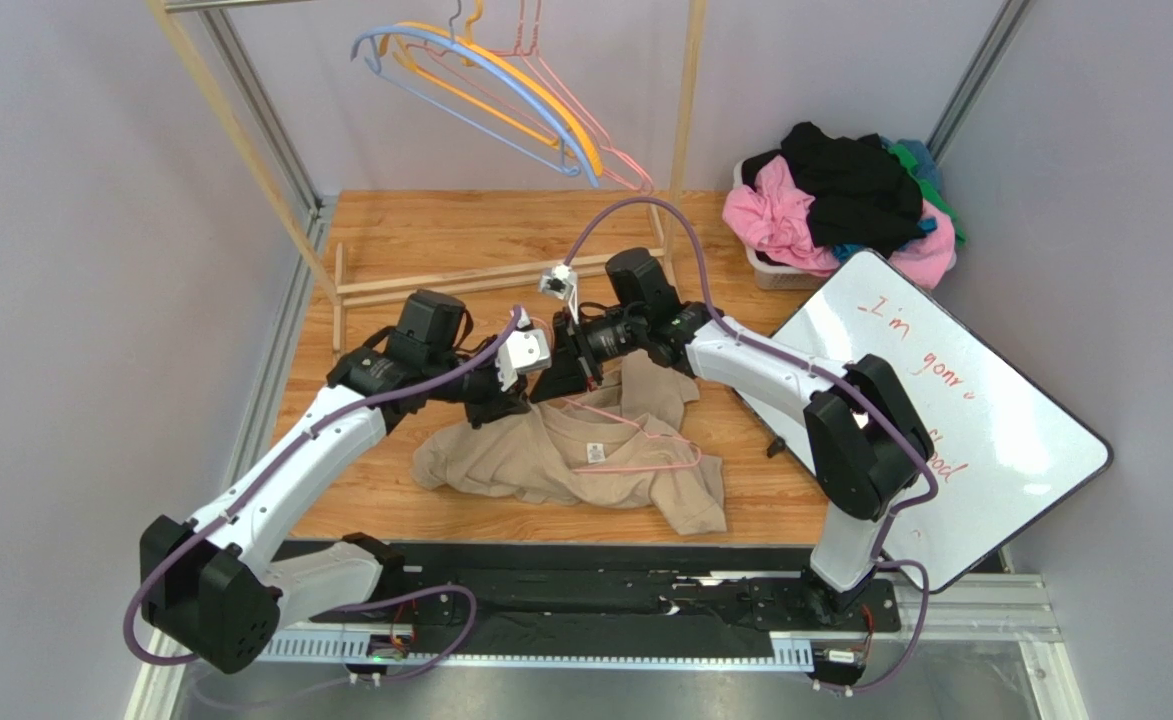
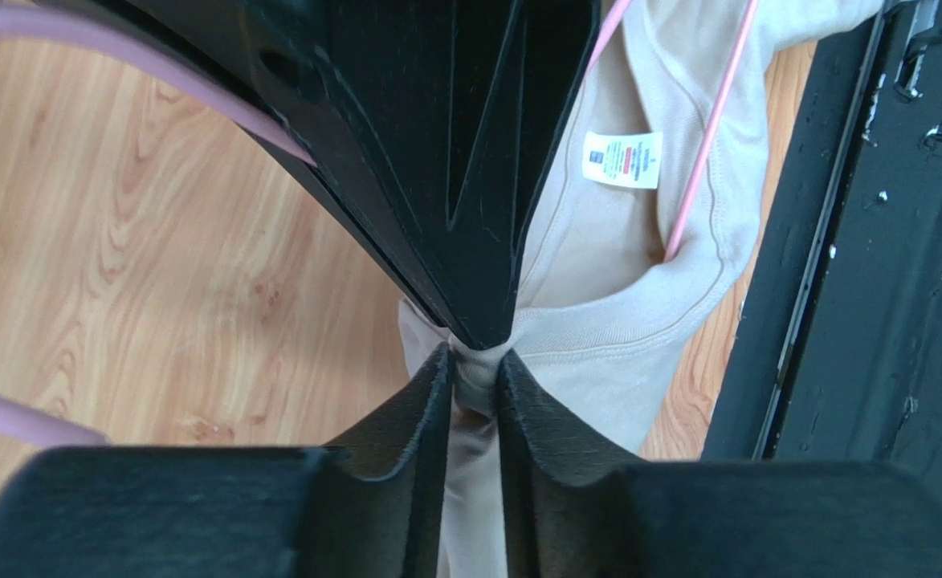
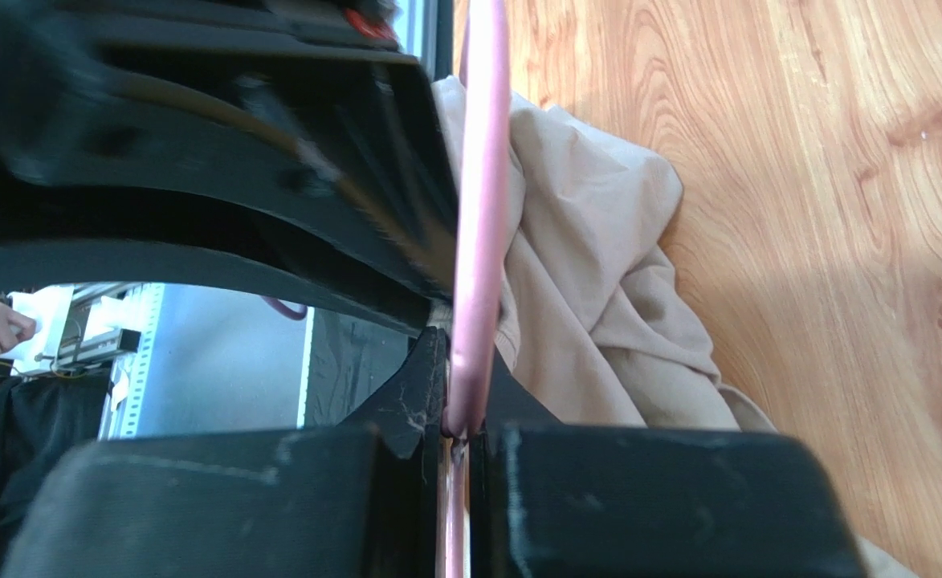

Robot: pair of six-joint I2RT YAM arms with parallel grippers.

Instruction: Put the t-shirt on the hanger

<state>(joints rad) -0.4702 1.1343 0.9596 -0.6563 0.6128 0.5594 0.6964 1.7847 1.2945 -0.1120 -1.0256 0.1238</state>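
- Slack cloth is the nearest worry: the t-shirt [image 1: 547, 458] lies crumpled on the desk [image 1: 397, 248] just ahead of the arm bases, with its near hem and one sleeve spread loose. If the shirt is lifted, that hanging weight could drag the collar off the wire.
- Left jaws, in the left wrist view, stand narrowly parted with a bunched fold of shirt cloth wedged between them. The hold looks thin. A little more parting would likely drop the fold and let the neck opening fall shut.
- Just beyond that fold sits the neck label [image 2: 622, 159], and beside it one run of the hanger [image 2: 711, 133] passes in under the collar edge. The wire could catch on the seam, or ride over the cloth instead of into the shoulder.
- Right jaws are closed tight on the hanger's pink wire, with shirt cloth lying against it. Thin round wire may twist in such a grip, and the hanger would then tilt out of line.
- The left arm [image 1: 307, 450] and right arm [image 1: 788, 368] meet closely over the shirt's far edge. Crowded like this, a sideways move could knock one against the other.
- Farthest back, the spare hangers [image 1: 502, 75] hang overhead, and a raised hook might snag them.
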